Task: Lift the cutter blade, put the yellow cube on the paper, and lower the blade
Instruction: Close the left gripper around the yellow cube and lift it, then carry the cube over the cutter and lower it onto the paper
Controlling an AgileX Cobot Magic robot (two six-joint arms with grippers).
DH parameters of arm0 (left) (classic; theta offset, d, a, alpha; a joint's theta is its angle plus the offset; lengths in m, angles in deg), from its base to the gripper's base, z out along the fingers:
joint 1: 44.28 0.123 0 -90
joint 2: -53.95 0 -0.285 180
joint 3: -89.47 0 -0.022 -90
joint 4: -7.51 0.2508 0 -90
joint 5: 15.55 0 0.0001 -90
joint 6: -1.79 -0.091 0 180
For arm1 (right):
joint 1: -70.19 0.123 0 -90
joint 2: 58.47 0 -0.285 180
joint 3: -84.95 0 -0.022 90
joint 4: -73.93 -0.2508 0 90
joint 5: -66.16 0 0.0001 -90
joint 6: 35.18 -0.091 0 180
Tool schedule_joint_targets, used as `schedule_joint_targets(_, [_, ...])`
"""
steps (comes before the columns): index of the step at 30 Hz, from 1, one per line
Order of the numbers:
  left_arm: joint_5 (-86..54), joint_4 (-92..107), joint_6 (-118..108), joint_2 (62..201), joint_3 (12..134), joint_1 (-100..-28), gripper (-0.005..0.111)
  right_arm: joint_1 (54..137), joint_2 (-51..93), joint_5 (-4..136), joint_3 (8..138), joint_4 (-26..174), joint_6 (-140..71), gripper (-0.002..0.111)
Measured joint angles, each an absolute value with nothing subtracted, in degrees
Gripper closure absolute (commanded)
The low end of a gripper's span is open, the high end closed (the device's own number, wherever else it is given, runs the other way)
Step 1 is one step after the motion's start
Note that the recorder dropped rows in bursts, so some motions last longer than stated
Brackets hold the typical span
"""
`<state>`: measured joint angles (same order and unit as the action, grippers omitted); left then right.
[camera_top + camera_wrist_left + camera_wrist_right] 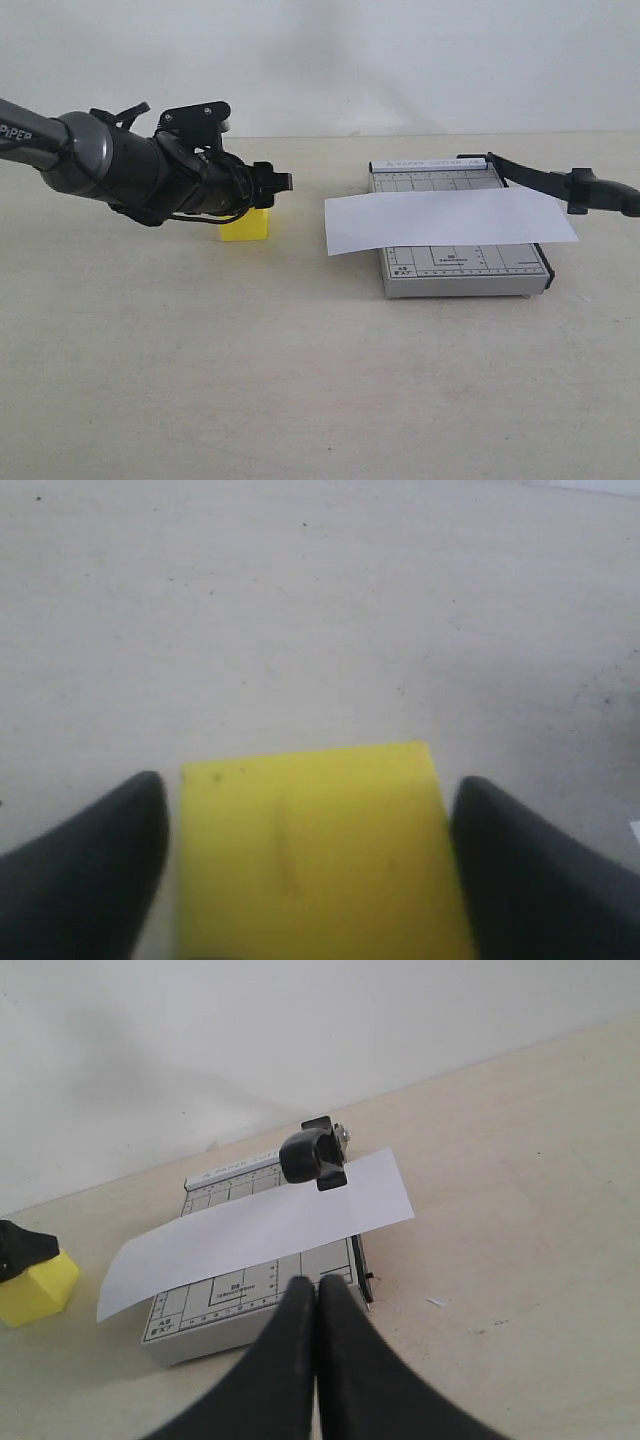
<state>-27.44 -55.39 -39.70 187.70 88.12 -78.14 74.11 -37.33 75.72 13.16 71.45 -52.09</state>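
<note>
Pale beige surface [300,380], backed by a plain white wall, carries a grey gridded metal cutter board [470,272]. The long thin black cutter blade [540,180], with its thick rounded handle, stands raised off the board's edge, so step one reads as complete. The plain white rectangular strip of paper [450,220] lies across the board and overhangs it on both sides. The small solid bright yellow cube [245,227] rests on the surface well apart from the board, on the side away from the blade.

Step in hand: grasping the cube. The left arm reaches low and nearly level toward the board. The left claw [310,785] straddles the cube, with one black finger [90,870] on each side. The jaws are parted just wider than the cube. A thin gap shows at one finger, so a firm hold cannot be confirmed.

Next move, as judged: close squarely on opposite faces, lift, carry to the board, and set the cube on the paper, clear of the blade's path.

The right claw [315,1286] hovers apart from the board, fingers pressed together and empty.
</note>
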Motion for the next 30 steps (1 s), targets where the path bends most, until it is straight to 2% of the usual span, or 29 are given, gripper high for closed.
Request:
schedule_joint_targets(1, [-27.1,-55.88,-40.17,187.59,88.12,-78.14,0.096,74.11,-37.33,75.72,13.16,71.45,-52.09,0.108])
schedule_joint_targets(3, [-25.82,-56.81,-41.12,186.96,88.12,-78.05,0.102,74.11,-37.33,75.72,13.16,71.45,-52.09,0.108])
schedule_joint_targets(11, [-22.87,-56.95,-49.97,181.48,88.12,-78.05,0.102,74.11,-37.33,75.72,13.16,71.45,-52.13,0.108])
schedule_joint_targets(20, [-0.89,-55.04,-55.04,170.53,88.82,-78.89,0.102,74.11,-37.33,75.72,13.16,71.35,-52.13,0.108])
schedule_joint_targets(25, [2.97,-54.36,-59.19,174.45,96.04,-81.94,0.102,74.11,-37.33,75.72,13.16,71.21,-52.13,0.108])
schedule_joint_targets(30, [10.32,-50.04,-58.78,184.07,109.1,-84.17,0.102,74.11,-37.33,75.72,13.16,71.08,-52.13,0.108])
